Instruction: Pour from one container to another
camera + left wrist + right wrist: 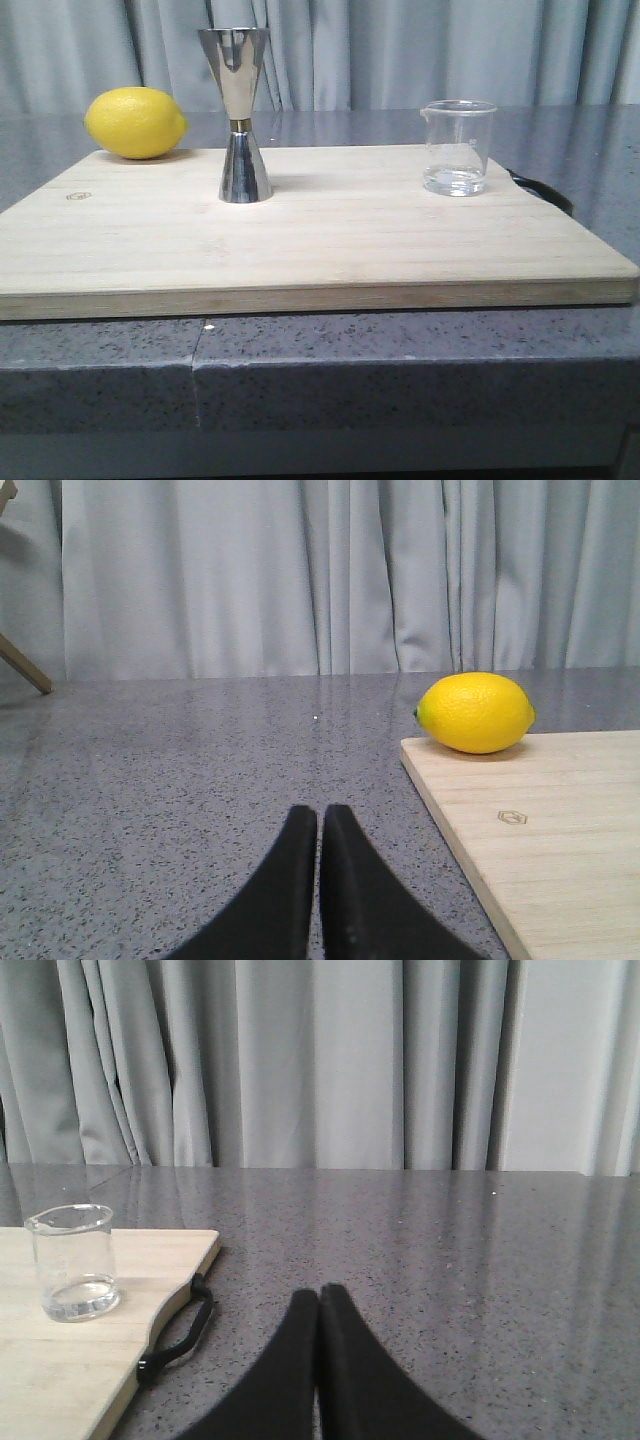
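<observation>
On the grey speckled counter (420, 340) I see a pale wooden board (330, 245) carrying the small clear glass beaker (457, 147) at its right, the upright steel hourglass jigger (240, 113) left of it, a yellow lemon (136, 122) far left, while my left gripper (318, 825) and right gripper (319, 1305) sit clenched and empty over bare counter.

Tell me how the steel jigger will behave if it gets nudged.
The jigger stands tall on a narrow foot with a wide cup above, so it probably tips easily. Its polished metal looks slippery. Lying down, its cone shape would likely roll in a curve on the board.
</observation>
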`<act>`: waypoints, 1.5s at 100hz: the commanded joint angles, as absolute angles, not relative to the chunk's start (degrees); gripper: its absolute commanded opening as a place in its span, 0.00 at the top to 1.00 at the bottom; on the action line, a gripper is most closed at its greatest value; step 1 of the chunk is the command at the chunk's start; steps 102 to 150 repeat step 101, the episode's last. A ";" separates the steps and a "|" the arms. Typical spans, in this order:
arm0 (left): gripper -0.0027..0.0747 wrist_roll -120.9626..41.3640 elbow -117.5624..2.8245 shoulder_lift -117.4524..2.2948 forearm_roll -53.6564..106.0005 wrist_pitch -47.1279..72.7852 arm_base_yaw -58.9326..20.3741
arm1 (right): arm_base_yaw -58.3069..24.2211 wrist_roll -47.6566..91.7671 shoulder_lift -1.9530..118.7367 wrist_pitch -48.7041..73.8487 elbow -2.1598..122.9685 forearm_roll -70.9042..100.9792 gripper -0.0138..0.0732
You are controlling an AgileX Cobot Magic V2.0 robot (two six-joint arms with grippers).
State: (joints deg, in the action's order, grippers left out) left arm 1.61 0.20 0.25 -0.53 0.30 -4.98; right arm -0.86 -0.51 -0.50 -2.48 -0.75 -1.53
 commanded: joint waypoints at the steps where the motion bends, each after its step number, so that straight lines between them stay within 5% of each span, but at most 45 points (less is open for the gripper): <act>1: 0.99 1.75 2.24 1.71 0.00 -3.83 -4.88 | -0.57 -3.82 -1.66 -6.10 -2.25 -4.17 0.93; 150: 0.99 1.75 2.24 1.71 0.00 -3.83 -4.88 | -0.57 -4.22 -1.66 -5.12 -2.25 -2.13 0.93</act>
